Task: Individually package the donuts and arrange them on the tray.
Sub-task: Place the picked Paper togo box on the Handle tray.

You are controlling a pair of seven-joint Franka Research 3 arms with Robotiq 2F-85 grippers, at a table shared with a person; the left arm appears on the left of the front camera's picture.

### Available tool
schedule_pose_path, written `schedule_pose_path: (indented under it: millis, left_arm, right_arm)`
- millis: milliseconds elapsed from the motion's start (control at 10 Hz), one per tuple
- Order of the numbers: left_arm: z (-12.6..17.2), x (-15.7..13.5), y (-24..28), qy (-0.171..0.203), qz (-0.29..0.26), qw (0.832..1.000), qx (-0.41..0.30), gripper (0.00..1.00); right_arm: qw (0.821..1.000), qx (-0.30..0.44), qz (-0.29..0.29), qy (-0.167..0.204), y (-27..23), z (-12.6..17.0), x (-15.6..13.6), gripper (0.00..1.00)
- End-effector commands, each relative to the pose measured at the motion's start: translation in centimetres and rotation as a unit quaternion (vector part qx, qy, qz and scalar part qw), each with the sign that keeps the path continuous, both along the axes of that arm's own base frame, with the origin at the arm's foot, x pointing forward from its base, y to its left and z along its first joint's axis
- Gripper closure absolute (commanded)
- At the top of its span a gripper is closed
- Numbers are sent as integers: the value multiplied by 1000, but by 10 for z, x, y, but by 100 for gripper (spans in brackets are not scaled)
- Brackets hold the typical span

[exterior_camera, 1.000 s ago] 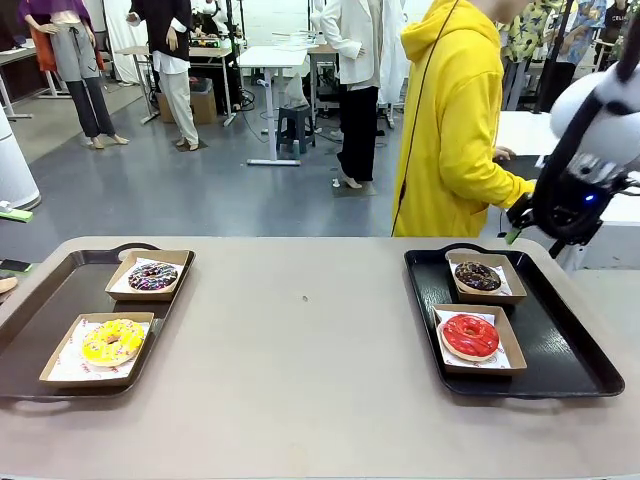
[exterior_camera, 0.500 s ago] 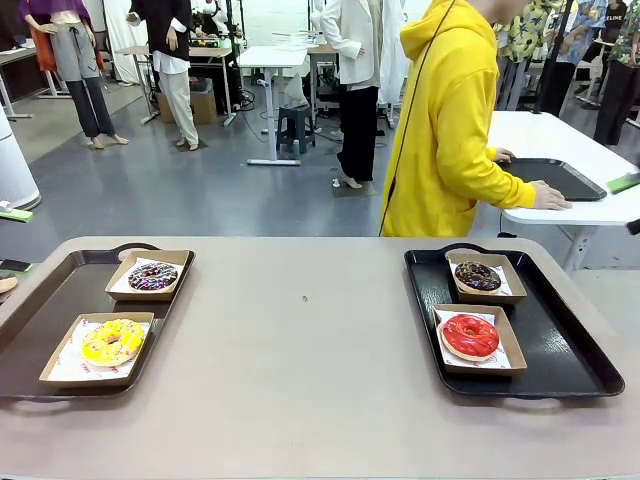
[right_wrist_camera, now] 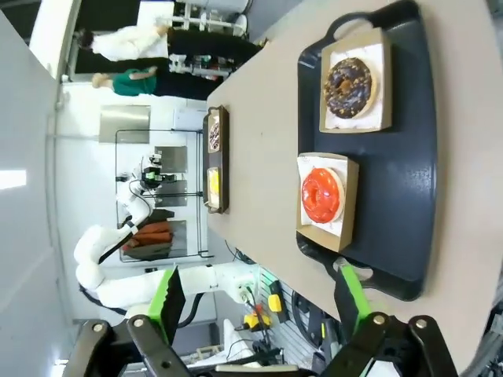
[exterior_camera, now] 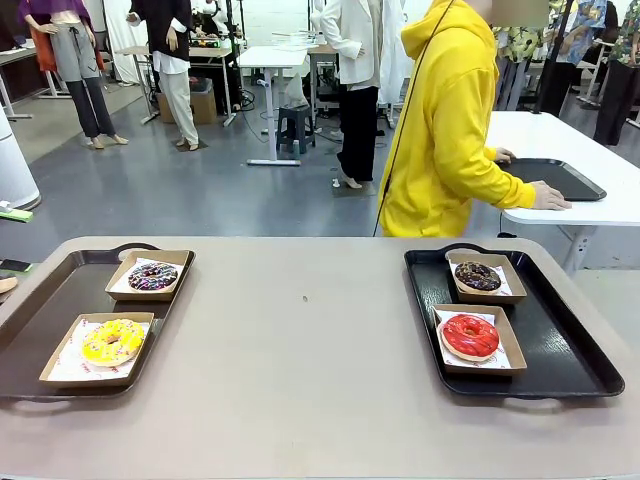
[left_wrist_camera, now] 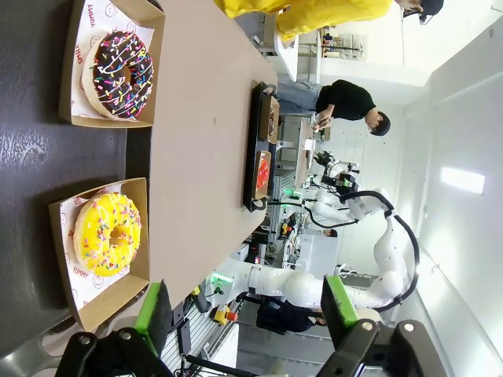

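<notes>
On the left tray [exterior_camera: 40, 310] a yellow sprinkled donut [exterior_camera: 113, 341] and a dark chocolate donut [exterior_camera: 152, 276] each lie in an open brown box. The right tray [exterior_camera: 570, 345] holds a red-glazed donut [exterior_camera: 470, 335] and another chocolate donut [exterior_camera: 478, 276], also boxed. My left gripper [left_wrist_camera: 245, 310] hangs open, well back from the yellow donut [left_wrist_camera: 108, 233] and the chocolate donut [left_wrist_camera: 118, 64]. My right gripper [right_wrist_camera: 259, 294] is open too, high above the red donut [right_wrist_camera: 321, 195] and the chocolate donut [right_wrist_camera: 350, 86]. Nothing is between either pair of fingers.
A person in a yellow hoodie [exterior_camera: 445, 130] stands beyond the far edge, hands on a white side table [exterior_camera: 590, 170] with a black tray. Bare beige tabletop [exterior_camera: 300, 350] lies between the two trays. Clothed mannequins stand farther back.
My right arm, at the right edge of the front view a second ago, has withdrawn out of that view. The donuts, boxes and trays have not moved.
</notes>
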State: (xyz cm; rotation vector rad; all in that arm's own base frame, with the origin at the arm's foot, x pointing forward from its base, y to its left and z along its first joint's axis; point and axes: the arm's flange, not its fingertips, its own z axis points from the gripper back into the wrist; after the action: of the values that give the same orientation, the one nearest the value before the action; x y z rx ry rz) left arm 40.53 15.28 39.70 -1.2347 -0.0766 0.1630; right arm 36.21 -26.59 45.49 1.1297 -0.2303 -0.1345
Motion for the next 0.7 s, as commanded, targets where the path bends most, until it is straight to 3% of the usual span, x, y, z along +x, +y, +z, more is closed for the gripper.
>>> schedule_pose_path:
  millis: [0, 200, 300, 600]
  left_arm:
    - [1, -2, -1, -6, -3, 1000, -3, 0]
    - [1, -2, -1, -6, -3, 1000, -3, 0]
    - [1, -2, -1, -6, -3, 1000, -3, 0]
    - [1, -2, -1, -6, -3, 1000, -3, 0]
  right_arm:
    - [1000, 18, 1, -1, -13, -6, 19, 0]
    - [1000, 20, -2, 6, -17, -17, 31, 0]
    - [1000, 11, -4, 15, -11, -15, 16, 0]
    - [1000, 11, -4, 15, -11, -15, 16, 0]
